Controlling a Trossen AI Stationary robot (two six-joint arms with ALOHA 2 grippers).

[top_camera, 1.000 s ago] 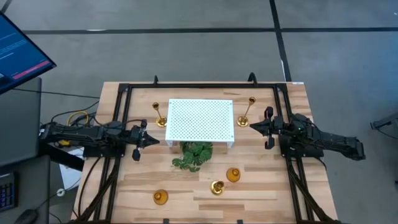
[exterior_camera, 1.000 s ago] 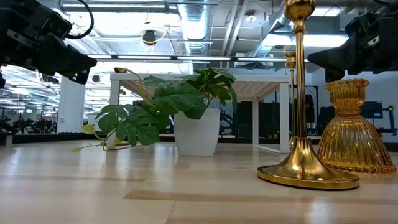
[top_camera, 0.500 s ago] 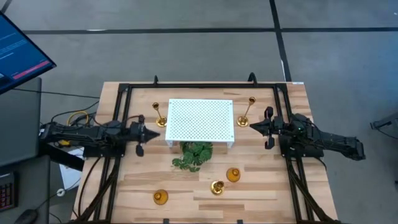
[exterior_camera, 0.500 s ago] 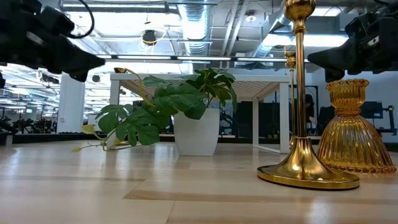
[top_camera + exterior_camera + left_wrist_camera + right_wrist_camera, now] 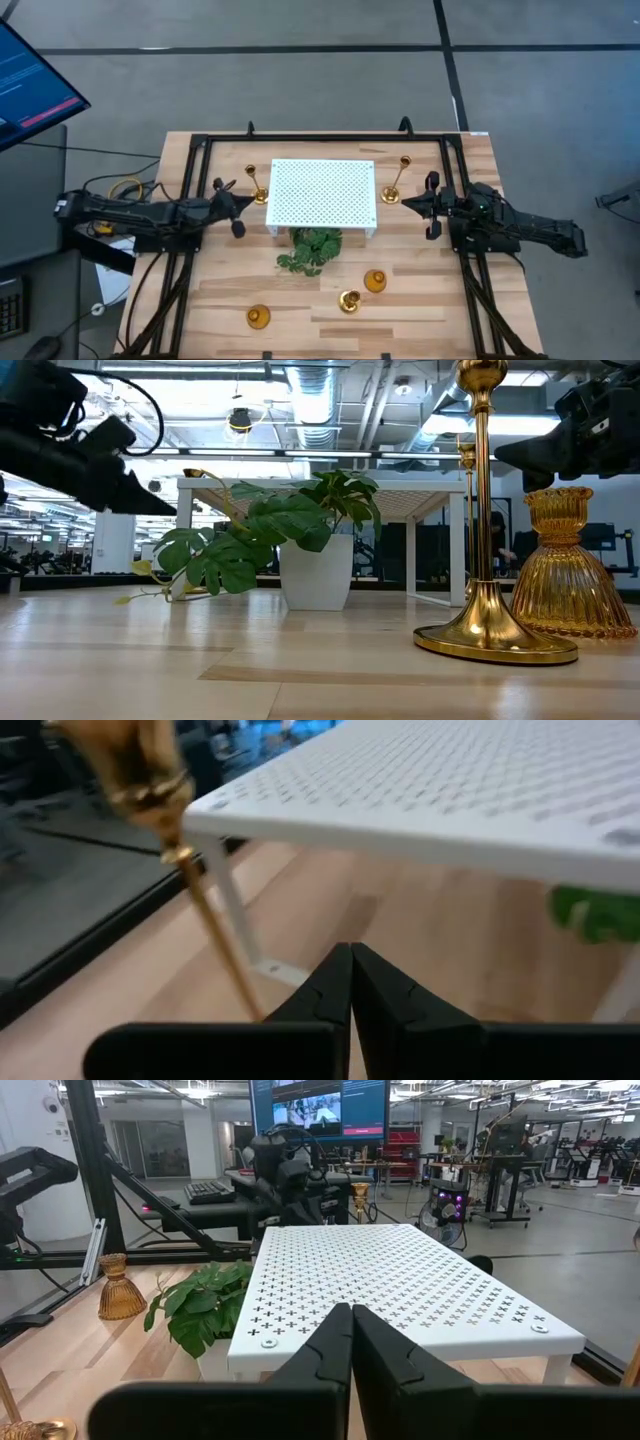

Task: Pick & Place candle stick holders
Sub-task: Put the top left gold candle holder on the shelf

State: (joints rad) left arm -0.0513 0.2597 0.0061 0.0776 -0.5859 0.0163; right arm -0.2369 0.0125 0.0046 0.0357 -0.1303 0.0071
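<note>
Five gold and amber candle stick holders stand on the wooden table on their round bases. One tall holder (image 5: 258, 185) is left of the white perforated platform (image 5: 323, 193), one (image 5: 397, 179) is right of it, and one (image 5: 349, 300) is near the front. Two short amber ones (image 5: 375, 281) (image 5: 259, 318) are also at the front. My left gripper (image 5: 247, 207) is shut and empty, its tip just short of the left tall holder's stem (image 5: 212, 925). My right gripper (image 5: 405, 203) is shut and empty beside the right tall holder.
A green leafy plant in a white pot (image 5: 312, 250) stands just in front of the platform, between the arms. A black frame (image 5: 300, 137) runs along the table's far and side edges. A monitor (image 5: 30, 85) stands off the table's left side.
My left gripper has swung toward the table's far edge, closer to the tall holder left of the platform, and has stayed shut. In the low view it has dropped a little lower.
</note>
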